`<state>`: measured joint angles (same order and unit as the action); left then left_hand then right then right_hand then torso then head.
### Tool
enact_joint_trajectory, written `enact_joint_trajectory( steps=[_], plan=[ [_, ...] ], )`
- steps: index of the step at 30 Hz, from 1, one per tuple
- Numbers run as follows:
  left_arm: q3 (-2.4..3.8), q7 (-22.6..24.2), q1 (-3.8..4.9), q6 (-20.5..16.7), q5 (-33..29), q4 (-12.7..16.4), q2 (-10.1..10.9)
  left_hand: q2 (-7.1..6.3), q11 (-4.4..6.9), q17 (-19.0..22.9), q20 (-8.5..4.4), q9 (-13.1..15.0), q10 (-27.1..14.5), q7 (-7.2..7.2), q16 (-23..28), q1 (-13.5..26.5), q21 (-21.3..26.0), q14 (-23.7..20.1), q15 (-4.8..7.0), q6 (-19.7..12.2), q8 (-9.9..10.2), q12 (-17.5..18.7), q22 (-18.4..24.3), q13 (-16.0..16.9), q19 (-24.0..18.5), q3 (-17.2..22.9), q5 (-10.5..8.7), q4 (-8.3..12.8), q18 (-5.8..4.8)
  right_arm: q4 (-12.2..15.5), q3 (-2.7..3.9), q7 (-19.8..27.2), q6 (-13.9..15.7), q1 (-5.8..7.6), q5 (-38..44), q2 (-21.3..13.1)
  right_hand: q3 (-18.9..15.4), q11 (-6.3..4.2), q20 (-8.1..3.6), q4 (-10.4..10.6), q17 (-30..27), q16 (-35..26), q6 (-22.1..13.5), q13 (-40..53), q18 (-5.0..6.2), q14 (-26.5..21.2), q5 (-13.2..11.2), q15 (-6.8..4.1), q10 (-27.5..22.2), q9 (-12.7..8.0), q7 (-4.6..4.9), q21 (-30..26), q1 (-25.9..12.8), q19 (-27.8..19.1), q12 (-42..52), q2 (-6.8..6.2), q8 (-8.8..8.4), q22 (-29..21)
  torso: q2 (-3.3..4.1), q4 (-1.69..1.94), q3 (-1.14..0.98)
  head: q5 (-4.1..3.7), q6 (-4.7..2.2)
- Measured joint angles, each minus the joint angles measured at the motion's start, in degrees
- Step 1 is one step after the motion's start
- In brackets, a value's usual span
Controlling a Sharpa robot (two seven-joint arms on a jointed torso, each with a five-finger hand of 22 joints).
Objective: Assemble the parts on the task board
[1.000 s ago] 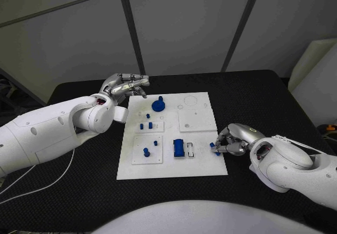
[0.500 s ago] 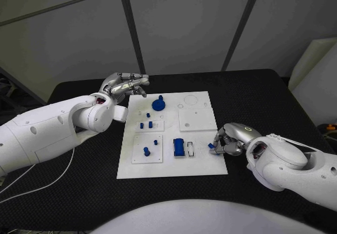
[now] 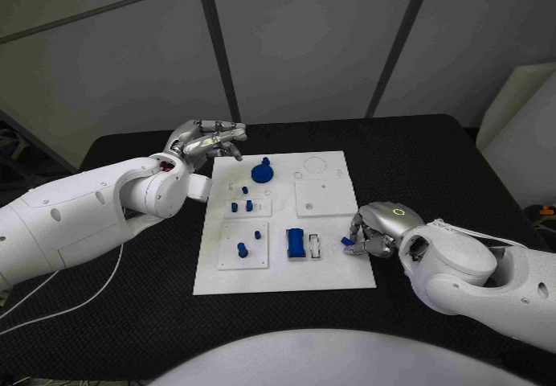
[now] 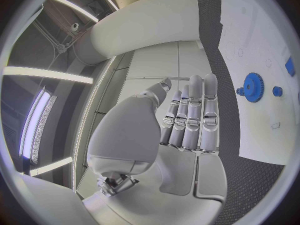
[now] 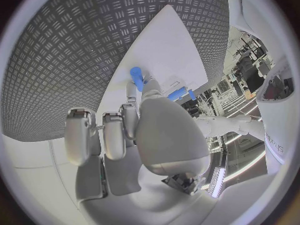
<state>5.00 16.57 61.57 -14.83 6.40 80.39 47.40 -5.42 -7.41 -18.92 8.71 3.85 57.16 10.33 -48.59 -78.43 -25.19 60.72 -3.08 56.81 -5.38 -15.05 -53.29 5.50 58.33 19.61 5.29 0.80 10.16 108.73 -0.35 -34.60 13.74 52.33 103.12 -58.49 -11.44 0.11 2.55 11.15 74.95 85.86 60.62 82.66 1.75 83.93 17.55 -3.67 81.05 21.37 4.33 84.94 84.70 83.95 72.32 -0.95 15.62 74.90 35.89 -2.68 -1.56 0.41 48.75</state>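
Parts lay on the white board (image 3: 330, 273) mid-table: a blue gear (image 3: 263, 172) toward its far end, small pegs (image 3: 241, 248) on the left, a block (image 3: 296, 243) near the middle. The right hand (image 3: 373, 231) pinched a blue peg (image 3: 348, 240) in its fingertips at the board's right edge. The left hand (image 3: 206, 140) hovered off the far-left corner, fingers straight, side by side, holding nothing.

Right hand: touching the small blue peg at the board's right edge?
Touching. In the right wrist view the right hand pinches the blue peg at its fingertips; the head view shows the peg against the fingers.
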Motion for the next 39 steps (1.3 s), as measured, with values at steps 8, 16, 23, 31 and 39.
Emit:
enact_joint_trajectory(
  steps=[8, 16, 23, 31, 39],
  plan=[
    [0.00, 0.0, -0.01, 0.0, 0.0, 0.0, 0.1, 0.00, 0.00, 0.0, 0.00, 0.0, 0.0, 0.00, 0.0, 0.0, 0.0, 0.0, 0.00, 0.0, 0.0, 0.0, 0.0, 0.0, 0.0, 0.0, 0.00, 0.0, 0.00, 0.9, -0.05, -0.3, -0.4, -0.05, -0.9, -0.3, 2.8, -0.65, -0.44, 0.4, 0.0, 0.0, 0.7, 0.0, 0.01, 0.1, 7.7, -0.55, 0.2, 0.1, -0.80, 0.0, 0.0, 0.0, 0.0, 0.00, -0.12, 0.0, 0.00, 0.00, 0.01, 0.06, -0.02],
    [0.00, 0.0, -0.02, 0.0, 0.0, 0.0, 0.1, 0.00, 0.00, 0.0, 0.00, 0.0, 0.0, 0.00, 0.0, 0.0, 0.0, 0.0, 0.00, 0.0, 0.0, 0.0, 0.0, 0.0, 0.0, 0.0, 0.00, 0.0, -0.01, 1.9, -0.18, -1.3, 3.5, -0.19, -8.8, -1.1, 4.9, -0.65, -0.84, 0.6, 0.0, 0.0, 0.8, 0.0, 0.01, -0.1, 11.7, -0.75, 0.2, 0.4, -1.05, 0.0, 0.5, 0.0, 0.0, 0.54, -0.22, 0.0, -0.01, 0.00, 0.04, 0.22, -0.12],
    [0.00, 0.0, -0.02, 0.0, 0.0, 0.1, 0.1, 0.00, 0.00, 0.0, 0.00, 0.0, 0.0, 0.00, 0.0, 0.0, 0.0, 0.0, 0.00, 0.0, 0.0, 0.0, 0.0, 0.0, 0.0, 0.0, 0.00, 0.0, 0.00, 2.6, -0.59, -1.5, 8.5, -0.58, -16.4, -0.8, 5.8, -0.65, -0.84, 1.5, 0.0, 0.0, 0.8, 0.0, 0.01, -0.1, 11.0, -0.76, 0.2, 0.6, -1.04, 0.0, 0.5, 0.0, 0.0, 0.54, -0.12, 0.0, 0.00, 0.08, 0.10, 0.58, -0.18],
    [0.00, 0.0, -0.02, 0.0, 0.0, 0.3, 0.4, 0.00, 0.01, 0.0, 0.00, 0.0, 0.0, 0.00, 0.0, 0.0, 0.0, 0.0, 0.00, 0.0, 0.0, 0.0, 0.0, 0.0, 0.0, 0.0, 0.00, 0.0, -0.01, 3.0, -0.70, -1.0, 12.8, -0.77, -21.2, 0.9, 5.9, -0.64, -0.84, 1.8, 0.0, 0.0, 0.7, 0.0, 0.01, -0.1, 10.2, -0.75, 0.2, 1.0, -1.01, 0.0, 0.6, 0.0, 0.1, 0.60, -0.28, 0.0, 0.04, 0.10, 0.12, 1.05, -0.11],
    [0.00, 0.0, -0.02, 0.0, 0.0, 0.4, 0.4, 0.00, 0.01, 0.0, 0.00, 0.0, 0.0, 0.00, 0.0, 0.0, 0.0, 0.0, 0.00, 0.0, 0.0, 0.0, 0.0, 0.0, 0.0, 0.0, 0.00, 0.0, 0.00, 2.3, -0.66, -0.4, 15.5, -0.75, -22.4, 3.3, 6.1, -0.64, -0.83, 2.2, 0.0, 0.0, 0.8, 0.0, 0.01, -0.1, 9.9, -0.75, 0.2, 1.0, -1.07, 0.0, 0.4, 0.0, 0.2, 0.78, -0.08, 0.0, 0.04, 0.08, 0.07, 1.25, -0.04]
  ],
)
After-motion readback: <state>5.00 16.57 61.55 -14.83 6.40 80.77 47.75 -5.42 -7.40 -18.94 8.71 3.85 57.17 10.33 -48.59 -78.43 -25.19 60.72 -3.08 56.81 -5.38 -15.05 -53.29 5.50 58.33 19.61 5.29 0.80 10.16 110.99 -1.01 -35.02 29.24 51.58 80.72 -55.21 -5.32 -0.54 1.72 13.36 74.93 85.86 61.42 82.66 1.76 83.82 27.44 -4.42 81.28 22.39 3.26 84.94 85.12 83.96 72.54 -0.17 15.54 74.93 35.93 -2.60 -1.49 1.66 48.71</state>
